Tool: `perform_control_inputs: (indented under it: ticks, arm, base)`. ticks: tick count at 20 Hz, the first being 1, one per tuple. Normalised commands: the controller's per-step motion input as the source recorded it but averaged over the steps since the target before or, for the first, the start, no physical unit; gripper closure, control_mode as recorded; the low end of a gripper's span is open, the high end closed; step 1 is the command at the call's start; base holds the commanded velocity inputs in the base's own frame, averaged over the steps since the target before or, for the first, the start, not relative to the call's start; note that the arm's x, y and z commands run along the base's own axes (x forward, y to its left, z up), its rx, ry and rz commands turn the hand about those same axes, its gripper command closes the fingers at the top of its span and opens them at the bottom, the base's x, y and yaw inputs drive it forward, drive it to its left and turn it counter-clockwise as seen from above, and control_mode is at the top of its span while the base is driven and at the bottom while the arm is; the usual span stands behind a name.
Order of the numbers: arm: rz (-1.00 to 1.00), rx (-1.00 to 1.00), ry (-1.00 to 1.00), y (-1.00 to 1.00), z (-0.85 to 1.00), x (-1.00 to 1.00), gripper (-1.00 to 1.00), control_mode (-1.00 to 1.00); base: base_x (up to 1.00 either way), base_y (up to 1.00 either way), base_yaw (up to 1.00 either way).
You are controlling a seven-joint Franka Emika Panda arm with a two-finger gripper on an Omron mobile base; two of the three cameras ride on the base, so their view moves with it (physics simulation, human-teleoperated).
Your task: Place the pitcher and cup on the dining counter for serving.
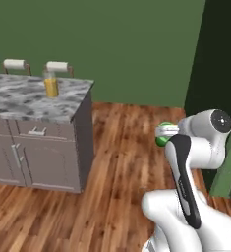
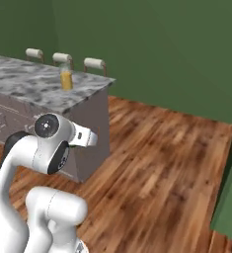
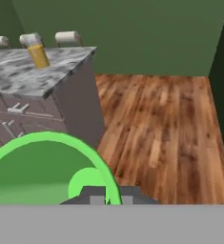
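The cup (image 3: 42, 167), bright green, sits clamped in the closed gripper (image 3: 106, 199), held over the wooden floor (image 2: 162, 163) well apart from the worktop (image 1: 23, 98), its rim close to the hand camera. The pitcher (image 1: 51, 84) with its orange-yellow contents stands upright on the worktop near the far edge, just in front of the white-cushioned stools (image 1: 57, 66).

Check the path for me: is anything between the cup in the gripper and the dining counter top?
Nothing visible. The cup is held in the gripper, with bare wood floor before the dining counter. The pitcher stands there, with free marble around it.
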Motion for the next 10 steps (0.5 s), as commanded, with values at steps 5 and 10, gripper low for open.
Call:
perform_control_inputs:
  ticks: [5,10]
  arm:
    - [0.00,0.00,0.00,0.00,0.00,0.00,1.00,1.00]
    - [0.00,0.00,0.00,0.00,0.00,0.00,1.00,1.00]
  base:
    - [1.00,0.12,0.41]
    - [1.00,0.75,0.07]
